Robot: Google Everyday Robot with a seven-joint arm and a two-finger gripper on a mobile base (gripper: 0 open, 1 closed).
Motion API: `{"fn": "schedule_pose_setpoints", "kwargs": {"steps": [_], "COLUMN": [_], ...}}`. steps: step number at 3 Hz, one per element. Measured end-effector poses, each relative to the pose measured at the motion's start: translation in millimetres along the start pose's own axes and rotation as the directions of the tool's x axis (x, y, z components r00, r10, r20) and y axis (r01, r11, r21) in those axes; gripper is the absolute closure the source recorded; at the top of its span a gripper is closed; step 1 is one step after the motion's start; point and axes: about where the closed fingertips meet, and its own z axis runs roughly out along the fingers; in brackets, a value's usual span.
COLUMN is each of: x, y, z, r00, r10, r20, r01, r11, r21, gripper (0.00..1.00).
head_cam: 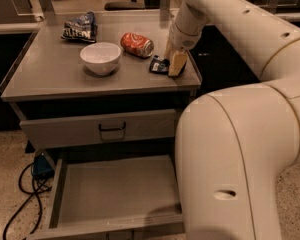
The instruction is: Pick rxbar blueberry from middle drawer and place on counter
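The rxbar blueberry (159,65), a small dark wrapper with a white patch, lies on the grey counter (50,74) near its right front corner. My gripper (176,61) points down at the counter with the bar held between its fingers. The middle drawer (120,189) is pulled out below, and its bare grey floor holds nothing. My pale arm fills the right side of the view and hides the drawer's right wall.
A red soda can (137,45) lies on its side just left of the bar. A white bowl (101,58) and a blue-and-white chip bag (80,28) sit further left. A shut drawer front with a black handle (112,129) is above the open drawer. Cables (25,194) lie on the floor at left.
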Motion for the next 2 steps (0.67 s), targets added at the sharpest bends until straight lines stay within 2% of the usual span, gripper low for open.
{"fn": "schedule_pose_setpoints", "kwargs": {"steps": [1, 2], "x": [-0.6, -0.6], "y": [-1.4, -1.4], "z": [-3.3, -3.3], "r00": [1.000, 1.000], "r10": [0.000, 0.000], "r20": [0.000, 0.000], "r01": [0.000, 0.000], "r11": [1.0000, 1.0000], "r21": [0.000, 0.000], "gripper": [0.93, 0.74]}}
